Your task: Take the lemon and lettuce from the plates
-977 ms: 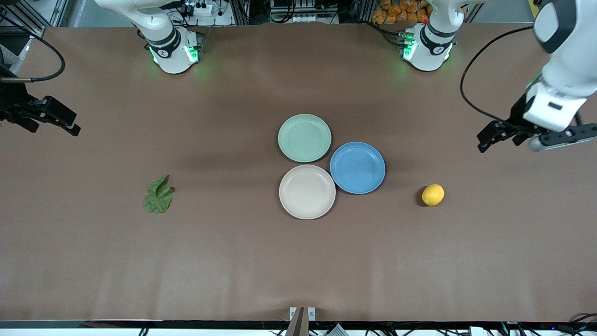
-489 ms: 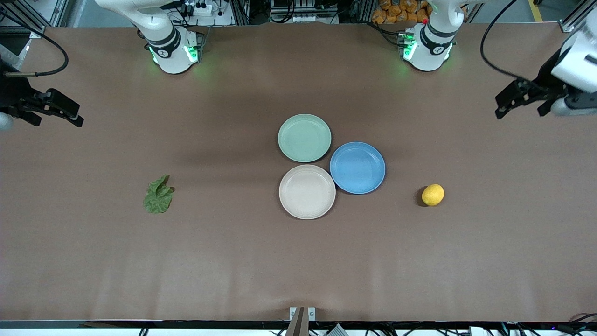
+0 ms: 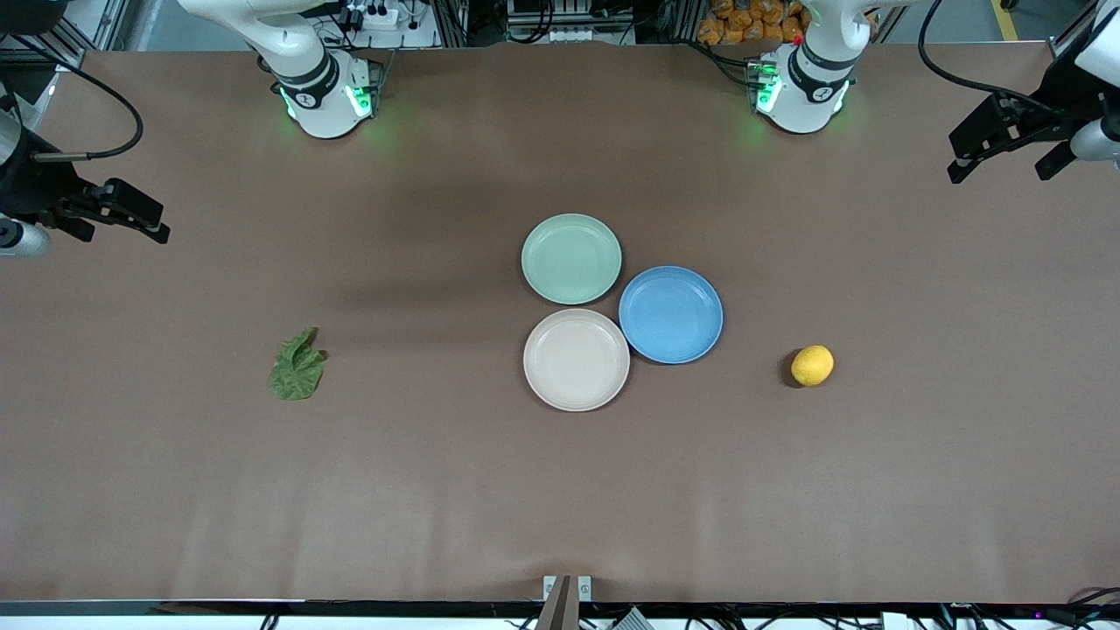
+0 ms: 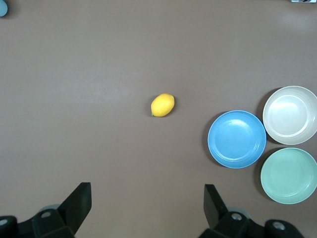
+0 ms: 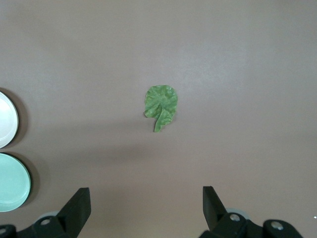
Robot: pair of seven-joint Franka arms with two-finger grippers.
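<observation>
Front view: yellow oval lemon point(image 3: 812, 366), crumpled green lettuce point(image 3: 297, 368) on bare table; both grippers' fingers released.

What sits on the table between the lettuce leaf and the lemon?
In the front view, the beige-cream plate and blue plate lie between the dark green lettuce leaf and small yellow lemon.

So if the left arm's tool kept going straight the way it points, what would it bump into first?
Probably just the bare table. The left tool is open and looks down at it, and the lemon sits about in line ahead, so that could be first instead; depth is hard to judge.
</observation>
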